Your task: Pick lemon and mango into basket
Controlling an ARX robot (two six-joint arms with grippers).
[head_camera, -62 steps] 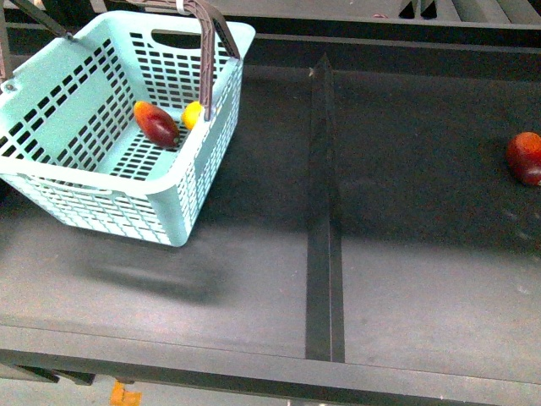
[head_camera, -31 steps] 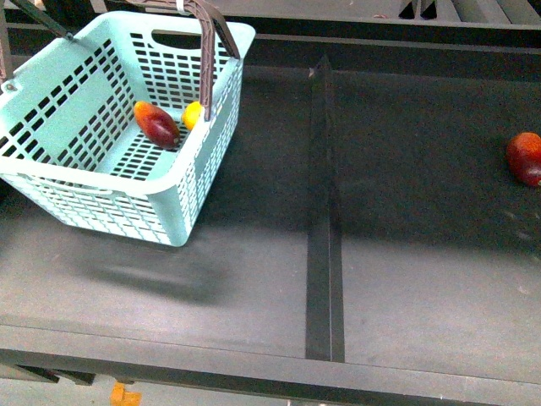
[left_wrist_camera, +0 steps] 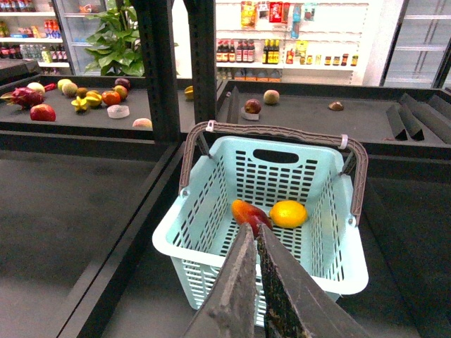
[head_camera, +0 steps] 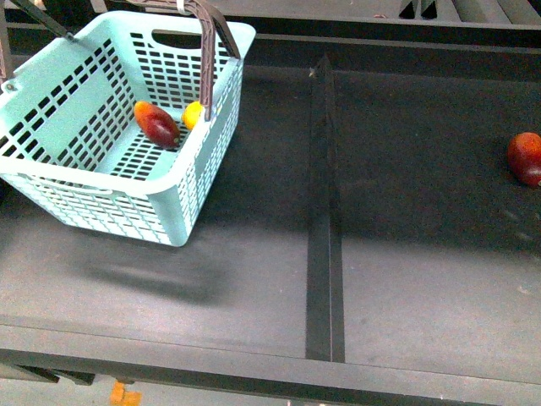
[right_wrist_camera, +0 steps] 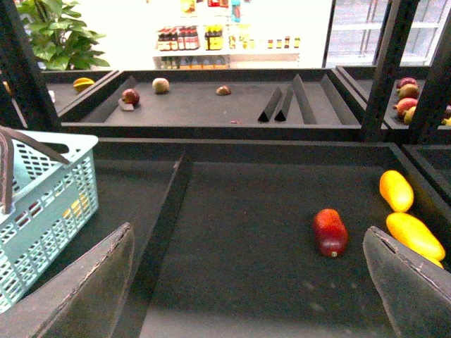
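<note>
Turquoise basket [head_camera: 101, 182], far-left of table [head_camera: 406, 279]: mango [head_camera: 157, 124] and lemon [head_camera: 194, 114] are contained, seemingly touching. Left gripper [left_wrist_camera: 255, 243] jaws are clenched, empty; right gripper [right_wrist_camera: 246, 282] jaws are released, wide.

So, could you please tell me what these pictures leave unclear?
- Front view: neither gripper shows; the red fruit is cut by the right edge.
- Left wrist view: the mango in the basket is partly hidden by the left gripper.
- Right wrist view: the basket's contents are blurred behind its lattice.
</note>
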